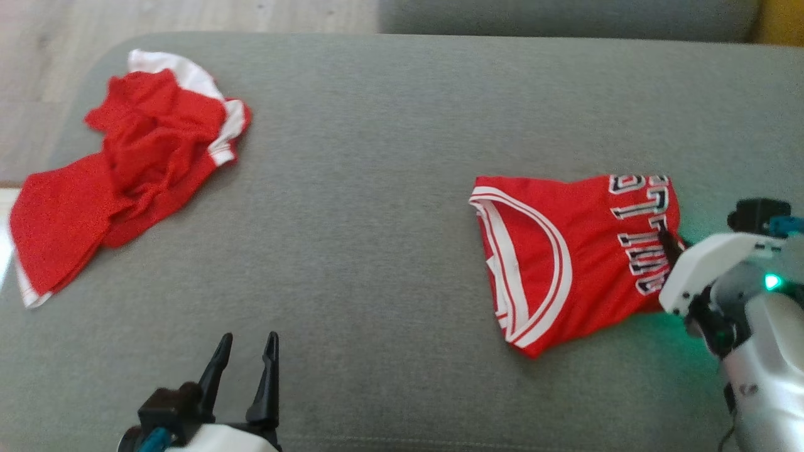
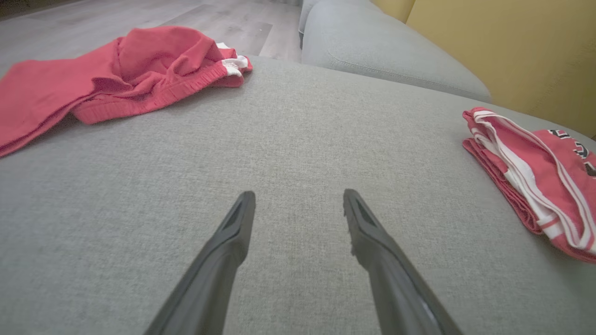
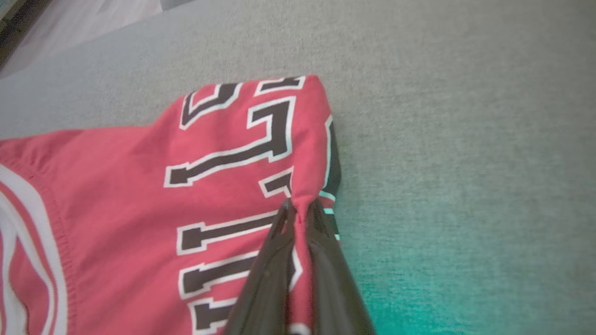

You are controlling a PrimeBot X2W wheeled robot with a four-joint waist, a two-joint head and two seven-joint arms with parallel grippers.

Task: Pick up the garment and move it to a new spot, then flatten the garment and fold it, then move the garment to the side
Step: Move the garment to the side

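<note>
Right wrist view shows the right pincer [image 3: 300, 208] closed on the lettered edge of the folded red basketball jersey with white trim [image 3: 116, 186], which lies at the right of the grey fabric sofa seat [image 1: 377, 188]. The left pincer [image 2: 299, 195] hovers spread apart, empty, over the seat.

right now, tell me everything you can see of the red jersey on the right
The red jersey lies folded in a compact bundle on the grey cushion, toward the robot's right. It looks like thin knit fabric, with white striped trim curving along its left side and black, white-outlined letters by its right edge. The right gripper is shut on a pinch of cloth at that lettered edge.
</note>
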